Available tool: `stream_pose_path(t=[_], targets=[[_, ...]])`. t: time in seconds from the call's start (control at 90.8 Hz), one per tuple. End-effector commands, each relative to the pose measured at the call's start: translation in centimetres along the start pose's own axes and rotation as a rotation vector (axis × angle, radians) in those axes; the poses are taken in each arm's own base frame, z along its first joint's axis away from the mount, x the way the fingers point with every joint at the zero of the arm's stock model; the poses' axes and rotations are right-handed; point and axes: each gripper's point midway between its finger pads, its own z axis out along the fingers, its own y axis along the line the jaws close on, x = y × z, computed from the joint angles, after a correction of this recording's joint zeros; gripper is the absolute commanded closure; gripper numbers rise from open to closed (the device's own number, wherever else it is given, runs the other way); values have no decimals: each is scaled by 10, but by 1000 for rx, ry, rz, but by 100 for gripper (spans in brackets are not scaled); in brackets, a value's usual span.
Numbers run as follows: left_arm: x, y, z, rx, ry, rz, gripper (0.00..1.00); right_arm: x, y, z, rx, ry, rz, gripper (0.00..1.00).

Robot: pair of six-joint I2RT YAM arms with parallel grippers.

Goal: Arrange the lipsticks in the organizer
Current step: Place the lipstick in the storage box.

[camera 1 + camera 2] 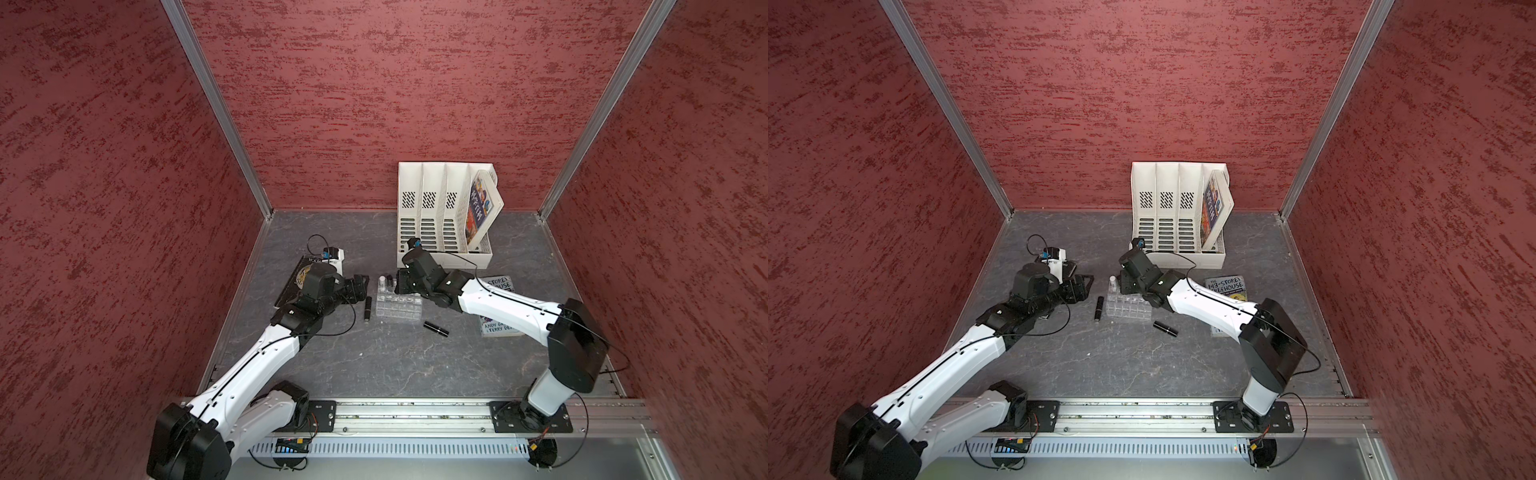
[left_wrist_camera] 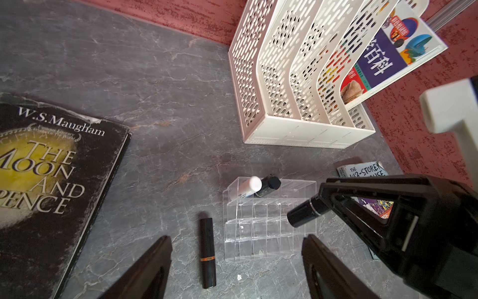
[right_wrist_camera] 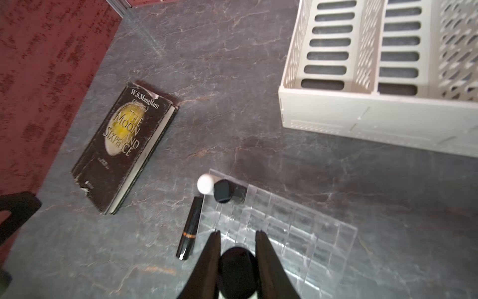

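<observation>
The clear organizer [image 1: 400, 306] sits near the middle of the gray surface [image 1: 374, 365]. A white lipstick [image 2: 252, 184] and a black lipstick [image 2: 270, 184] stand side by side in its back row, at the left end. The right jaws are clamped on a second black lipstick [image 2: 306, 213], up over the organizer. The left jaws are wide apart, near the organizer's left side. A third black lipstick [image 2: 207, 252] lies flat just beside that left side. A fourth black lipstick [image 1: 436, 328] lies near the organizer, toward the front edge of the surface.
</observation>
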Motion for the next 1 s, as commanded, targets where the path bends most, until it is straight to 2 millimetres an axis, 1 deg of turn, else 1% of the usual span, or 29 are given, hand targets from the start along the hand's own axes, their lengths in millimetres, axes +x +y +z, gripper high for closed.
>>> stream_pose_path(t=[0.0, 0.275, 0.386, 0.617, 0.672, 0.771, 0.815, 0.992], targets=[[23, 13, 8, -43, 69, -31, 18, -29, -2, 5, 89, -132, -56, 89], [28, 12, 13, -22, 80, -36, 19, -30, -6, 29, 148, -143, -109, 91], [31, 11, 13, -14, 86, -42, 20, -26, -6, 38, 156, -133, -127, 91], [31, 9, 14, -1, 86, -47, 20, -18, -12, 44, 168, -130, -129, 91], [32, 7, 15, 5, 88, -49, 20, -15, -11, 46, 161, -119, -131, 88], [33, 4, 16, 11, 97, -46, 20, -13, -7, 44, 139, -103, -124, 75], [34, 3, 17, 13, 100, -44, 21, -13, -7, 41, 136, -98, -121, 71], [36, -1, 18, 22, 103, -39, 21, -11, -8, 41, 140, -80, -118, 62]])
